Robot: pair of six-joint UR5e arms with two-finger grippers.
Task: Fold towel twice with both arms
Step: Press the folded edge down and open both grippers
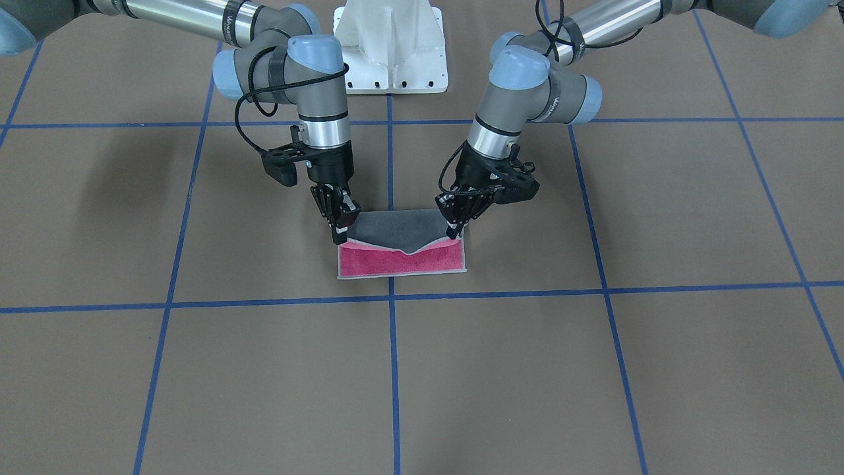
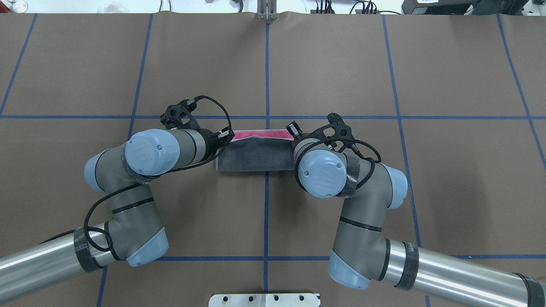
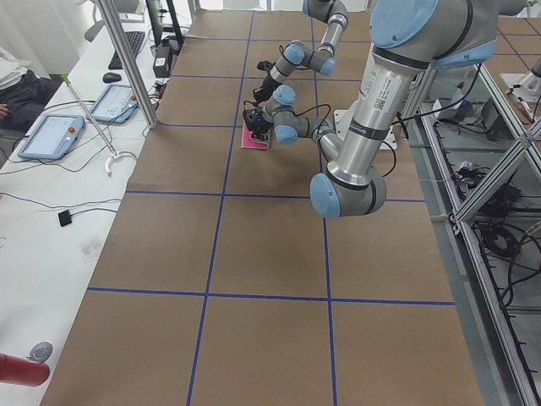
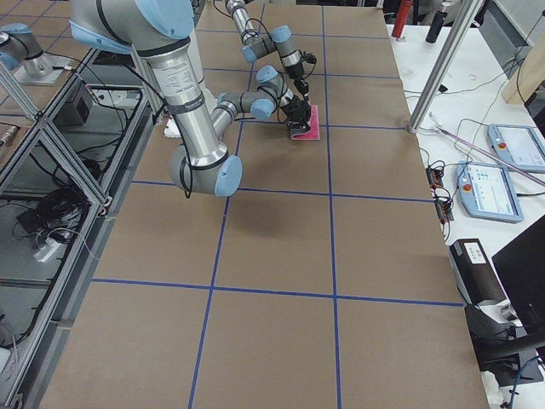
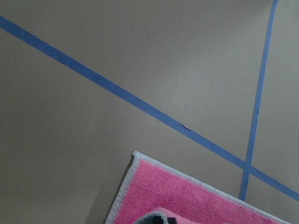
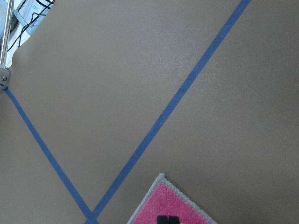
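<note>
The towel (image 1: 402, 262) lies on the brown table near a crossing of blue tape lines. Its grey face (image 1: 395, 231) is drawn partly over the pink face, leaving a pink strip on the side away from the robot. It also shows in the overhead view (image 2: 256, 155). My left gripper (image 1: 453, 231) is shut on one raised corner of the grey flap, and my right gripper (image 1: 339, 234) is shut on the other. The flap sags in the middle between them. Each wrist view shows a pink corner with a light border (image 5: 187, 196) (image 6: 170, 205).
The white pedestal base (image 1: 390, 49) stands behind the towel on the robot's side. Blue tape lines (image 1: 391, 330) grid the brown table. Desks with tablets (image 3: 51, 135) (image 4: 515, 149) and metal posts (image 3: 127, 59) run along the far side.
</note>
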